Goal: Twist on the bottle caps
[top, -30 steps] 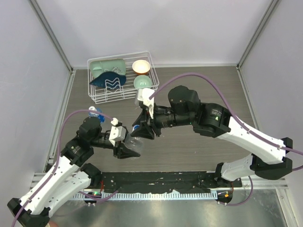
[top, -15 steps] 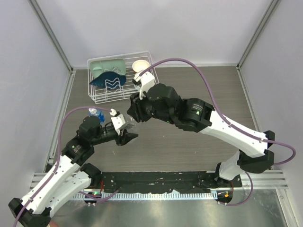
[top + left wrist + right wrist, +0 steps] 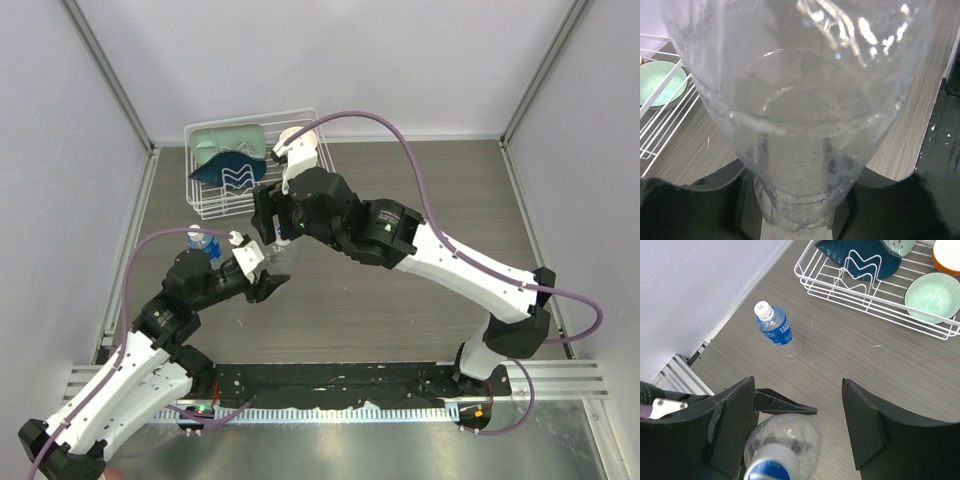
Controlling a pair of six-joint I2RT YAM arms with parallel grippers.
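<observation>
My left gripper [image 3: 264, 284] is shut on the plain clear bottle [image 3: 800, 115], which fills the left wrist view; its jaws clamp the lower body [image 3: 797, 200]. In the right wrist view this bottle [image 3: 790, 437] points up at the camera with a white, blue-printed cap [image 3: 771, 469] on its neck. My right gripper [image 3: 797, 425] is open and empty just above it, one finger on each side; it also shows in the top view [image 3: 268, 228]. The blue-label bottle [image 3: 775, 329] stands capped [image 3: 763, 309] near the left wall, also in the top view [image 3: 200, 240].
A white wire rack [image 3: 205, 205] stands at the back left with a dark blue holder [image 3: 860, 262], a pale green bowl [image 3: 932, 292] and an orange-rimmed bowl [image 3: 947, 255]. The green bowl also shows in the left wrist view [image 3: 660, 90]. A black rail [image 3: 330, 380] runs along the near edge.
The right arm has swung left and back, so its open gripper now hangs over the bottle top. The left gripper has moved the plain bottle away from me.
</observation>
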